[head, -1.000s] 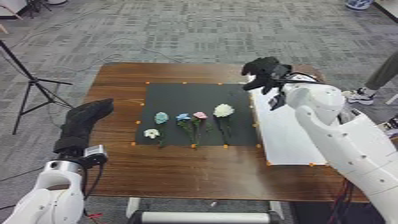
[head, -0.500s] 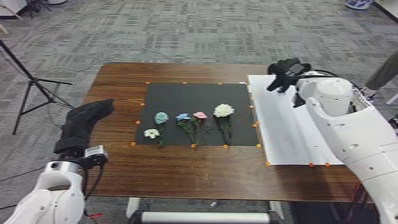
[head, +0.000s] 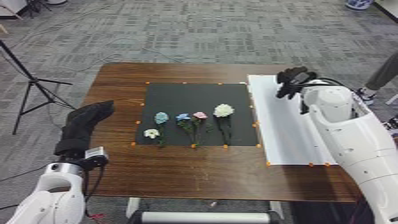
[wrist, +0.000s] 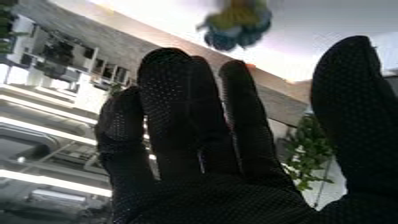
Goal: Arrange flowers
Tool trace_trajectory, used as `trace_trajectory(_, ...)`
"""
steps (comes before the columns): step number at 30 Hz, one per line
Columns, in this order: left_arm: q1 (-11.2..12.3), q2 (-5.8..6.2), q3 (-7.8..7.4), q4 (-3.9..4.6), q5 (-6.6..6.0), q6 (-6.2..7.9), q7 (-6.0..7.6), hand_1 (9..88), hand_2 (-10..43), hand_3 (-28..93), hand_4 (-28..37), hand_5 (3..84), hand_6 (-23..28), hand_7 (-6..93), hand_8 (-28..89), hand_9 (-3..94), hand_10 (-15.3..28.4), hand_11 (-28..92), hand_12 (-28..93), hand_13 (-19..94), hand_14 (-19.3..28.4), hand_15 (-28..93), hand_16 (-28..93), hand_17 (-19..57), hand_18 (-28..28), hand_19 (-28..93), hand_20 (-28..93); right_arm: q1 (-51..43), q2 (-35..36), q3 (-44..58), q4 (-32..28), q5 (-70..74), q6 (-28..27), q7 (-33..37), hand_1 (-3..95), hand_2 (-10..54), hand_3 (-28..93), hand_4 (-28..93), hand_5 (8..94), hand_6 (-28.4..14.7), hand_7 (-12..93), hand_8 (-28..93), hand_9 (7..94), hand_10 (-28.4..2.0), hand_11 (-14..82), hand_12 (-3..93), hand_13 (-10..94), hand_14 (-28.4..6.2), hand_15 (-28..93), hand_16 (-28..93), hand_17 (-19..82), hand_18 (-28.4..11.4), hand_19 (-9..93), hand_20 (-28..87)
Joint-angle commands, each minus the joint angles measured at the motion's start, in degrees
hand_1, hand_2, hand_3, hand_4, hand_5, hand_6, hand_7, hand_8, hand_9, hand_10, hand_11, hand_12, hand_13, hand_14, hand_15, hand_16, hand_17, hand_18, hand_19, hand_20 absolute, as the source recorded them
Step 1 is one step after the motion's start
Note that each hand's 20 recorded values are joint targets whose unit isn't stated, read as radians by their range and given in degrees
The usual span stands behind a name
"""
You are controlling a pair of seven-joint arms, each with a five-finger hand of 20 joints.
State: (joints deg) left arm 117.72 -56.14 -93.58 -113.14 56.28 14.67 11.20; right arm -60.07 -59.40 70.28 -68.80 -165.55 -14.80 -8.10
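Observation:
My right hand [head: 297,81] is over the upper part of the white board [head: 298,130], right of the flowers. In the right wrist view the right hand [wrist: 204,165] has its fingers extended and thumb apart, holding nothing. On the black mat [head: 187,97] lie a white flower [head: 224,110], a pink flower [head: 200,115], a blue flower [head: 183,117], a light-blue flower [head: 161,118] and a small white flower [head: 151,133], stems toward the robot. My left hand [head: 89,114] rests left of the mat, fingers straight.
Small orange markers edge the mat and board on the wooden table [head: 178,175]. A black tripod [head: 34,80] stands on the floor at the left. A blurred blue and yellow object [wrist: 236,25] and green leaves [wrist: 306,150] appear beyond the hand in the right wrist view.
The right hand has moved rightward from the mat's upper right corner to over the white board. The left hand and the flowers have stayed where they were.

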Motion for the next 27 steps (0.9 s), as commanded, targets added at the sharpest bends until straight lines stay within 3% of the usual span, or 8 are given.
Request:
trace_trajectory(1,0.19,-0.64,0.55,-0.27,0.11,-0.29,-0.06,27.2,3.6,68,-23.2,55.9,-1.4,17.0,-9,51.9,13.9,20,10,38,16.6,18,-3,4.0,9.6,5,15,-2.31,-0.74,1.20,4.35,1.78,12.80,1.00,36.7,-9.5,77,-28,49.3,2.0,28,-15,58.2,-11.6,14.7,16.9,63,-12.4,67,31,32,-23.4,78,58)
trace_trajectory(8,-0.36,-0.53,0.94,0.02,0.11,-0.62,-0.32,27.3,3.6,69,-23.2,55.9,-1.4,17.0,-9,51.9,13.9,20,10,38,16.6,18,-3,4.0,9.6,5,15,-4.33,-1.06,0.57,6.33,3.74,20.87,1.98,46.9,-9.5,74,-28,58.5,4.8,32,-15,69.3,-10.7,18.9,16.7,69,-10.6,67,33,36,-22.5,80,58)
trace_trajectory(12,-0.79,-0.41,1.08,0.17,0.16,-0.95,-0.70,27.2,3.6,68,-23.2,55.9,-1.4,17.0,-9,51.8,13.9,20,10,38,16.6,18,-3,4.0,9.6,5,15,-5.37,-1.31,1.22,5.62,3.88,18.88,1.94,50.0,-9.5,71,-28,60.6,4.8,33,-8,72.6,-9.8,18.2,18.9,71,-9.8,67,33,36,-22.4,81,58)
trace_trajectory(15,-1.06,-0.31,1.22,0.28,0.19,-1.09,-0.75,27.2,3.6,69,-23.2,55.9,-1.4,17.0,-9,51.8,13.9,20,10,38,16.6,18,-3,4.0,9.6,5,15,-5.67,-1.56,1.86,5.14,3.51,16.53,1.66,45.1,-9.5,75,-28,59.0,4.3,31,-15,70.3,-10.6,18.7,17.3,70,-10.1,66,34,36,-22.6,81,58)
trace_trajectory(23,-0.85,-0.18,0.97,0.13,0.00,-0.87,-0.37,27.2,3.6,68,-23.2,55.8,-1.4,17.0,-9,51.9,13.9,20,10,38,16.6,18,-2,4.0,9.7,5,15,-5.37,-1.50,0.86,5.93,4.35,18.92,2.06,46.2,-9.5,75,-28,59.5,4.0,30,-15,71.3,-10.4,19.0,16.7,70,-10.1,66,34,36,-22.5,80,58)
trace_trajectory(27,-0.51,-0.36,0.78,0.01,-0.10,-0.76,-0.10,27.2,3.6,68,-23.2,55.9,-1.3,17.0,-9,51.9,13.9,20,10,38,16.7,18,-3,4.0,9.7,5,15,-4.70,-1.22,-0.84,7.23,7.31,23.84,3.07,57.7,-9.5,65,-28,66.7,3.3,33,-6,82.5,-9.0,7.9,28.5,73,-9.1,65,34,38,-22.0,80,58)
